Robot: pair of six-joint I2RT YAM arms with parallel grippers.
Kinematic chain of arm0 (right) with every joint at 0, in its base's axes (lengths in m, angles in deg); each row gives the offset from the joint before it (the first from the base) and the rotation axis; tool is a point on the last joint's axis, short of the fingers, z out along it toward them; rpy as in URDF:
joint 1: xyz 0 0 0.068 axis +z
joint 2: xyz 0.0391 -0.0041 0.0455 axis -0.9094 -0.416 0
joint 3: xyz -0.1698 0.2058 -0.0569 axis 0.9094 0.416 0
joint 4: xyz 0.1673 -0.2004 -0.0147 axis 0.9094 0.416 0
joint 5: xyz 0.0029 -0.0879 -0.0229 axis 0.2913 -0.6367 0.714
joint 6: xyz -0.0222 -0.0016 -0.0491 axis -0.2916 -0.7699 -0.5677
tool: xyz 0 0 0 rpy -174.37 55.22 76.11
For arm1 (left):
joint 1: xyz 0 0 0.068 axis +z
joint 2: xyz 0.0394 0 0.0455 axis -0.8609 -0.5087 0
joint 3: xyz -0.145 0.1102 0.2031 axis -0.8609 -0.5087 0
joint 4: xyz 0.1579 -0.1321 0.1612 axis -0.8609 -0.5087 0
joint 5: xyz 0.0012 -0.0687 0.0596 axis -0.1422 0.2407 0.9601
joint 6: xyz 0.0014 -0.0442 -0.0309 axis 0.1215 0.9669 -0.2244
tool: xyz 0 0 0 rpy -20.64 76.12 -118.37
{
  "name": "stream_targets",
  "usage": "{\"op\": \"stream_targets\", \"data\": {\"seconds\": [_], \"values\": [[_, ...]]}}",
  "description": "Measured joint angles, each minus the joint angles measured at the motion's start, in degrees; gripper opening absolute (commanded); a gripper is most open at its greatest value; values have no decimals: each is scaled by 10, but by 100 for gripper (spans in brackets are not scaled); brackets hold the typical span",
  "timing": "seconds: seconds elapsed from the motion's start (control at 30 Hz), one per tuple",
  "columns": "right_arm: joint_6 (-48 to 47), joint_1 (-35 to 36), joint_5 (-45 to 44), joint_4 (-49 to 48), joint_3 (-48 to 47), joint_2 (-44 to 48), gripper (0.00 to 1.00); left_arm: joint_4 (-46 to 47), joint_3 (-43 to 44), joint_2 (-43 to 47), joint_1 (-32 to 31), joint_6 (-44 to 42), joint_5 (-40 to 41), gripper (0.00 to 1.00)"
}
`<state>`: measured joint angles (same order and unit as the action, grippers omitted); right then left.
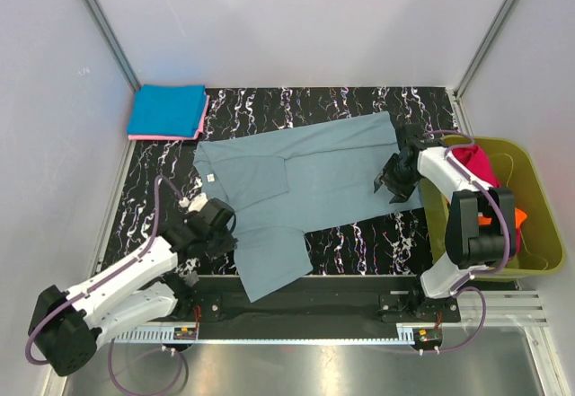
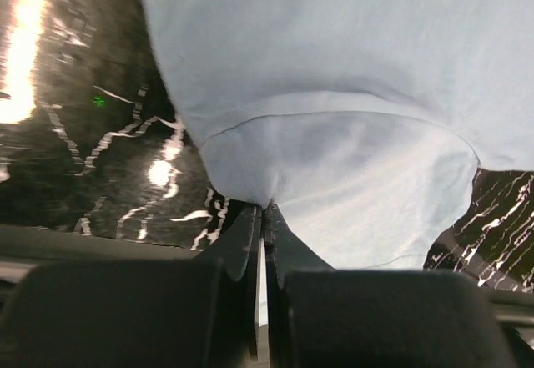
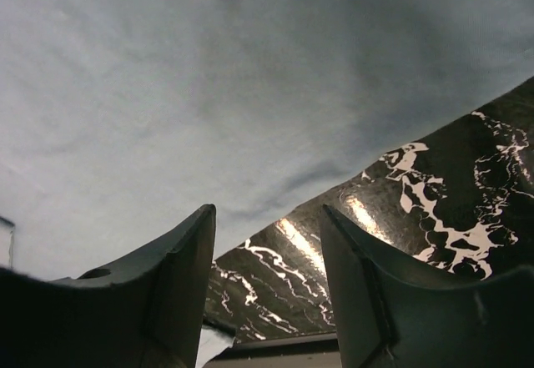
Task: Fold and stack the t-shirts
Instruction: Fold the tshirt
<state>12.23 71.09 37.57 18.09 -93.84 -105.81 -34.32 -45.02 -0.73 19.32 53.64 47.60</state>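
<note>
A dusty grey-blue t-shirt (image 1: pixel 305 180) lies spread across the black marbled table, its small white neck label (image 1: pixel 211 177) at the left. My left gripper (image 1: pixel 216 221) sits at the shirt's near-left edge. In the left wrist view the gripper (image 2: pixel 265 209) is shut, with a peak of the shirt's cloth (image 2: pixel 334 159) pinched between the tips. My right gripper (image 1: pixel 395 180) is at the shirt's right edge. The right wrist view has that gripper (image 3: pixel 267 214) open, bare table between its fingers and the shirt's edge (image 3: pixel 209 76) just beyond them.
A folded bright blue shirt (image 1: pixel 166 109) lies on a pink one (image 1: pixel 171 136) at the back left corner. An olive-green tub (image 1: pixel 539 252) stands off the table's right side, holding a magenta shirt (image 1: pixel 476 164) and an orange one (image 1: pixel 490 219). Metal frame posts rise at both back corners.
</note>
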Motion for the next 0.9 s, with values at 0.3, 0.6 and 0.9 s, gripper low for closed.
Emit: {"op": "stream_targets", "data": {"seconds": [0.3,0.6,0.9], "values": [[12,2,-27,-27,31,10,59,-68,3,54,85,-40,27,0],[15,4,-50,-15,75,44,59,-95,12,60,136,-86,30,0],[5,11,-73,10,138,101,54,-95,19,55,140,-102,30,0]]}}
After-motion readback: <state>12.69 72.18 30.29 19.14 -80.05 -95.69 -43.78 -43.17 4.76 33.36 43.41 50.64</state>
